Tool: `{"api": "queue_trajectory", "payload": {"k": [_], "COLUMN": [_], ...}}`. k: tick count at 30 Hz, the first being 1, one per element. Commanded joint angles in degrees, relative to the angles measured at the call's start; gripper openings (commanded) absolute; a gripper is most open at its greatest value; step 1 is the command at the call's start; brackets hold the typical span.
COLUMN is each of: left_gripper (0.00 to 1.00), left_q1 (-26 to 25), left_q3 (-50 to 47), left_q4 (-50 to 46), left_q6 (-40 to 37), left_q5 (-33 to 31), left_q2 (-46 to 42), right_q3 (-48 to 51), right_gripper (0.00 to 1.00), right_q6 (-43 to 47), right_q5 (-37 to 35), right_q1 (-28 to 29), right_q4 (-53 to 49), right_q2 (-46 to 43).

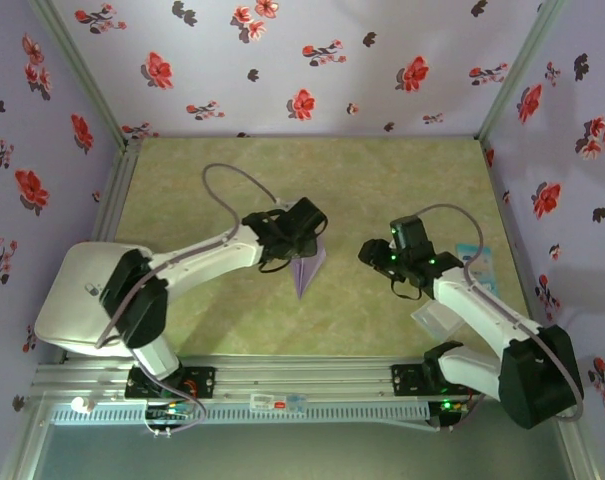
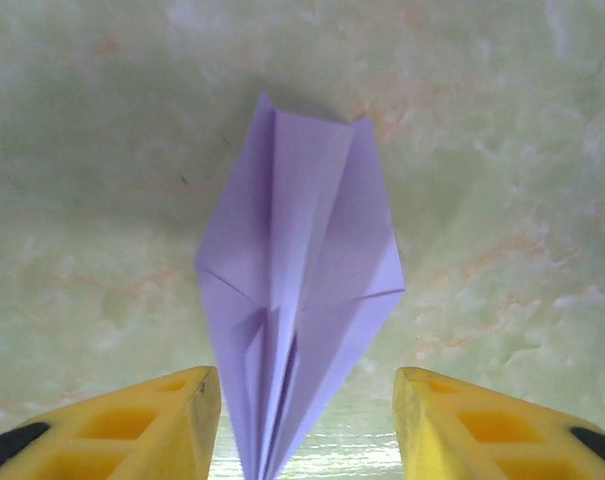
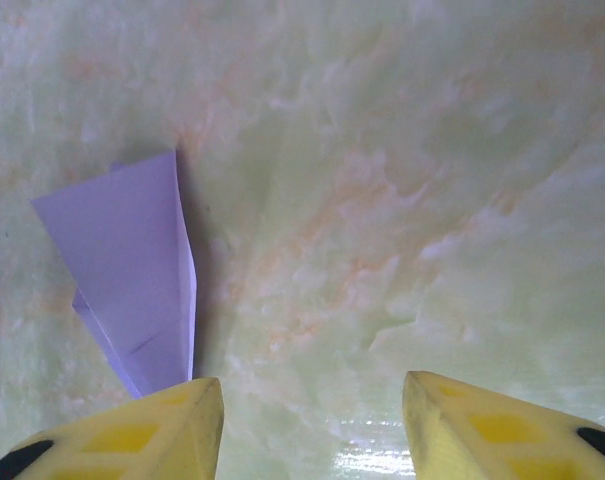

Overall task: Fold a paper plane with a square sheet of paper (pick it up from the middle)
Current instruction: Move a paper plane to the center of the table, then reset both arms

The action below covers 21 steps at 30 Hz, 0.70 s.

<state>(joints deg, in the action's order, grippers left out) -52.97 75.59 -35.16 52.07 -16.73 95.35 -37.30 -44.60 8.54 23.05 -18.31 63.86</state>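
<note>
The paper plane (image 2: 302, 270) lies flat on the green marbled table (image 1: 382, 180), beneath the parted yellow fingers of the left gripper (image 2: 307, 375), which grip nothing. The right gripper (image 3: 312, 380) hovers just beside the plane, its fingers likewise spread and empty.

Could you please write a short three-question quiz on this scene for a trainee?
1. Where does the folded pale lavender paper plane rest? A) against the floral wall; B) on the greenish marbled tabletop; C) in mid-air.
2. True or false: the right tool is open with nothing between its jaws.
3. Fill in: the plane lies beneath the open jaws of the ____ tool.
Key: 1 B; 2 true; 3 left tool.
</note>
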Motion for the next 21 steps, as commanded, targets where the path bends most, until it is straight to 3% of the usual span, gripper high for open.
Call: {"api": "queue_trajectory", "payload": {"k": [1, 6, 12, 17, 21], "left_gripper": [0.50, 0.44, 0.59, 0.80, 0.88], "left_q1": [3.05, 10.19, 25.13, 33.92, 37.49], "left_q3": [-5.16, -16.62, -26.80, -34.56, -38.74], "left_q4": [5.19, 11.51, 18.66, 29.21, 36.11], "left_q6": [-3.77, -8.15, -12.23, -28.01, -39.46], "left_q5": [-1.71, -0.69, 7.69, 5.02, -1.10], "left_q2": [-6.39, -15.96, -24.33, -28.62, -28.47], "right_q3": [-3.24, -6.51, -7.49, 0.35, 4.89], "right_gripper": [0.54, 0.70, 0.78, 0.82, 0.86], "right_q6": [5.70, 13.12, 23.51, 37.89, 41.61], "right_q5": [-7.19, -22.75, -34.77, -41.41, -38.31], "right_q1": [-0.98, -2.65, -6.28, -9.68, -12.32], "right_q4": [-4.26, -5.92, -0.24, 22.43, 37.62], "right_q2": [-2.10, -2.64, 0.09, 5.45, 11.61]}}
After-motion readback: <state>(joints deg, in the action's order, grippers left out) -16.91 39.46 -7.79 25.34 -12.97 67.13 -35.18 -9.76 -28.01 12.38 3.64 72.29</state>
